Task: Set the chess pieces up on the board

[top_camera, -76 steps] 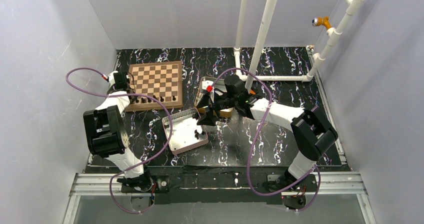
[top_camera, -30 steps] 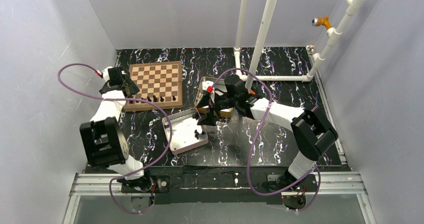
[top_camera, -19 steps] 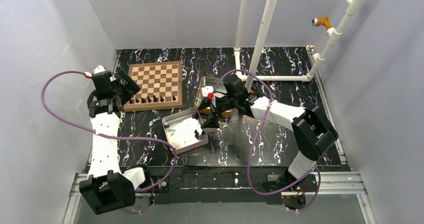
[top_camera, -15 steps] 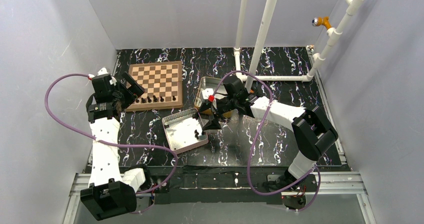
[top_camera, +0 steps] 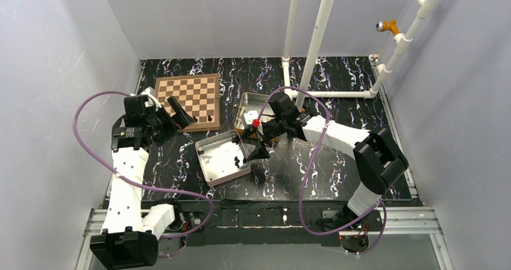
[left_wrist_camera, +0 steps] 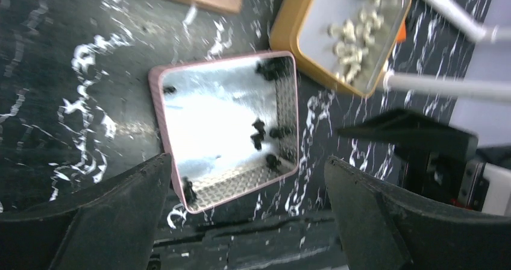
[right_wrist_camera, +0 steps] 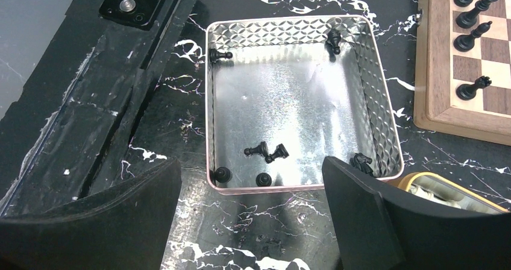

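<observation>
The board [top_camera: 196,92] lies at the back left, with black chess pieces [top_camera: 206,119] along its near edge. More chess pieces [right_wrist_camera: 266,151] lie loose in a pink-rimmed metal tin [top_camera: 212,164] in the middle. My left gripper [top_camera: 175,119] hovers open over the board's near left corner and faces the tin [left_wrist_camera: 211,125]. Nothing is between its fingers [left_wrist_camera: 114,216]. My right gripper [top_camera: 256,144] hangs open and empty just right of the tin [right_wrist_camera: 289,95]. The board's corner [right_wrist_camera: 449,116] with standing pieces [right_wrist_camera: 473,88] shows in the right wrist view.
A gold-rimmed tin [top_camera: 250,104] of cream pieces [left_wrist_camera: 352,38] sits behind the pink one. White pipes [top_camera: 313,47] rise at the back right. Grey walls close in both sides. A metal rail [top_camera: 265,219] runs along the near edge.
My left arm has swung away from the board's left edge, toward the near side and the right, and now points at the tin. My right gripper has shifted slightly nearer. The left gripper has opened; the right stays open.
</observation>
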### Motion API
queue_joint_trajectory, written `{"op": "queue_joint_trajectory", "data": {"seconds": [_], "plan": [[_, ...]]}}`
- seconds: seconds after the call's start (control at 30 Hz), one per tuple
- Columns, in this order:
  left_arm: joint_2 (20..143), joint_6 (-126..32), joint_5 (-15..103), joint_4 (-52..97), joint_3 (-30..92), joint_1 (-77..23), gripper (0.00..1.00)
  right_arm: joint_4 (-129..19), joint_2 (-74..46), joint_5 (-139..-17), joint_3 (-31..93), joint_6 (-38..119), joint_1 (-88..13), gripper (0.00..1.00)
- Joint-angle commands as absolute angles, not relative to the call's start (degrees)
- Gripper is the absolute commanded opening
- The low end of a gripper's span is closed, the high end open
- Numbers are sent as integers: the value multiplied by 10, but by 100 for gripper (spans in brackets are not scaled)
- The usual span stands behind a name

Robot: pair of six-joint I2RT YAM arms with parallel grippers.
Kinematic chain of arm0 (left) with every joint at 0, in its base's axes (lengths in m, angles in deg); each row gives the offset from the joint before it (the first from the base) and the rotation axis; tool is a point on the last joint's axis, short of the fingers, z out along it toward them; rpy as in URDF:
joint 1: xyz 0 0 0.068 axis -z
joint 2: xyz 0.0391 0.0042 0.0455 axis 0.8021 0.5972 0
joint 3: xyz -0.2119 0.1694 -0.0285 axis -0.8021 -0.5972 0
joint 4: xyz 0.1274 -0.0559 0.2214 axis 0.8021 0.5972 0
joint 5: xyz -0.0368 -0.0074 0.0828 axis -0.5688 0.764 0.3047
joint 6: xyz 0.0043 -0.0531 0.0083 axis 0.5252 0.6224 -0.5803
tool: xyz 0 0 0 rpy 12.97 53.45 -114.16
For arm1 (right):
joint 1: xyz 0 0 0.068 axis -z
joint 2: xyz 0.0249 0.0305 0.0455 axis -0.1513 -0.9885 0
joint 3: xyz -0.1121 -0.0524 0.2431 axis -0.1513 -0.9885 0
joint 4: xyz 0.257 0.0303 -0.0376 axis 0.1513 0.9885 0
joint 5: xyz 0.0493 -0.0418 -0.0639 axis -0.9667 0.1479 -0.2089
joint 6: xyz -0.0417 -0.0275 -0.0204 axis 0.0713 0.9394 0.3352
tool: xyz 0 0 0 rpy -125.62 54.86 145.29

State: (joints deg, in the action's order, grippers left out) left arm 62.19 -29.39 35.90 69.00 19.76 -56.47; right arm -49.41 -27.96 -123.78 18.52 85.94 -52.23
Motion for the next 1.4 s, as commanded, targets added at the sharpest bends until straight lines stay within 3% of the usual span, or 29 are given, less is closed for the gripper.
{"op": "queue_joint_trajectory", "data": {"seconds": [0.0,0.5,0.9,1.37], "plan": [[627,-297,378,733,217,-478,96,-471,-248,-1250,210,884,-522,94],[690,-240,445,686,190,-304,89,-472,-241,-1250,199,878,-524,94],[785,-170,434,562,122,-263,46,-490,-234,-1251,184,858,-524,94],[917,-165,431,506,118,-236,36,-509,-238,-1249,177,842,-524,94]]}}
